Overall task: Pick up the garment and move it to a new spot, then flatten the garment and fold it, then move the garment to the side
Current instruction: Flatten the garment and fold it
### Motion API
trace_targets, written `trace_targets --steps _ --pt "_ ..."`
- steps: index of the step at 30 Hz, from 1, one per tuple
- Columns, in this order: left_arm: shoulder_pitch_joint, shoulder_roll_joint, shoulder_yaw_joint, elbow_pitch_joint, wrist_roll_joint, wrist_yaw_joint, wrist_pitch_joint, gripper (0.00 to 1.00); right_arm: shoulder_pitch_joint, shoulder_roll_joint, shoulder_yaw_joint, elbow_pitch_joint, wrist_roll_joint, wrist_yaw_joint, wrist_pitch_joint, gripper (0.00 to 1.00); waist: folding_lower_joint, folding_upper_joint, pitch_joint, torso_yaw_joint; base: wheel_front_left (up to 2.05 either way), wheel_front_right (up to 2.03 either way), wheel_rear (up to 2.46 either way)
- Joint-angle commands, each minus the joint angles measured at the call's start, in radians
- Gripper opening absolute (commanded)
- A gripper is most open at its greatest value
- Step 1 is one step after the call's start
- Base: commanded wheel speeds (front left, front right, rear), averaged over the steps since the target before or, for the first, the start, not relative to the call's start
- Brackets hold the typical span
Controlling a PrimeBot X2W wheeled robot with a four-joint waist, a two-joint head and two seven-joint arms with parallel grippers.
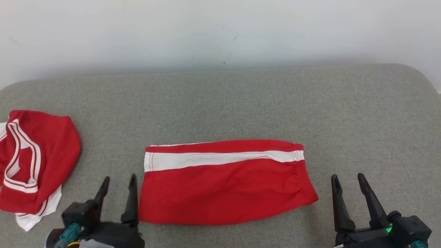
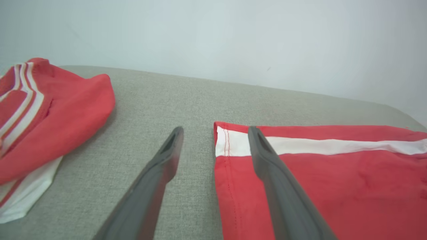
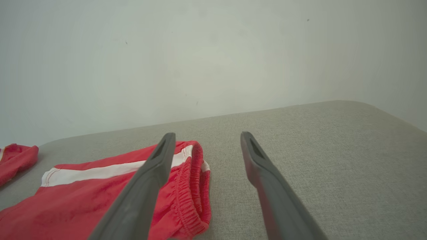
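The garment (image 1: 224, 186) is a pair of red shorts with a white stripe, folded flat in the middle of the grey cushion. My left gripper (image 1: 119, 181) stands open just off the garment's left edge, nothing between its fingers. In the left wrist view the garment (image 2: 333, 180) lies partly under the right finger, and the left gripper (image 2: 215, 131) gapes over its hem. My right gripper (image 1: 348, 179) is open beside the elastic waistband end, empty. The right wrist view shows the waistband (image 3: 190, 196) just right of the left finger of the open right gripper (image 3: 206, 136).
A second red and white garment (image 1: 31, 162) lies crumpled at the cushion's far left, also in the left wrist view as a heap (image 2: 43, 113). The grey cushion (image 1: 241, 103) ends at a white wall (image 1: 206, 31) behind. Bare cushion stretches to the right.
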Motion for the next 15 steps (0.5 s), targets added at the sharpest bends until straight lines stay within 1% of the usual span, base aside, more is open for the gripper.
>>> trace_targets --steps 1,3,6,9,11,15 --pt "0.032 -0.012 0.034 -0.017 0.039 0.007 -0.002 1.0 -0.003 0.004 -0.001 0.002 -0.006 -0.003 0.0 1.0 0.0 -0.0001 -0.001 0.003 0.0 0.0 0.0" --pt "0.075 -0.039 0.105 -0.05 0.104 0.004 -0.002 1.0 -0.008 0.005 -0.001 0.005 -0.015 -0.003 0.0 1.0 0.0 -0.0001 -0.003 0.008 0.0 0.0 0.0" --pt "0.127 -0.071 0.181 -0.083 0.202 -0.008 -0.002 1.0 -0.012 0.008 -0.003 0.021 -0.046 -0.003 0.0 1.0 0.0 -0.0001 -0.007 0.018 0.0 0.0 0.0" --pt "0.167 -0.077 0.225 -0.1 0.315 -0.012 -0.002 1.0 -0.018 0.007 0.006 0.042 -0.08 -0.003 0.0 1.0 0.0 -0.0001 -0.012 0.027 0.0 0.0 0.0" --pt "0.194 -0.094 0.241 -0.105 0.371 -0.011 -0.002 1.0 -0.021 0.011 0.006 0.052 -0.097 -0.003 -0.001 1.0 0.0 -0.0001 -0.017 0.034 0.0 0.0 0.0" --pt "0.236 -0.119 0.281 -0.119 0.44 -0.007 -0.002 1.0 -0.023 0.016 -0.001 0.078 -0.118 -0.003 -0.001 1.0 0.0 -0.0001 -0.029 0.051 0.0 0.0 0.0"
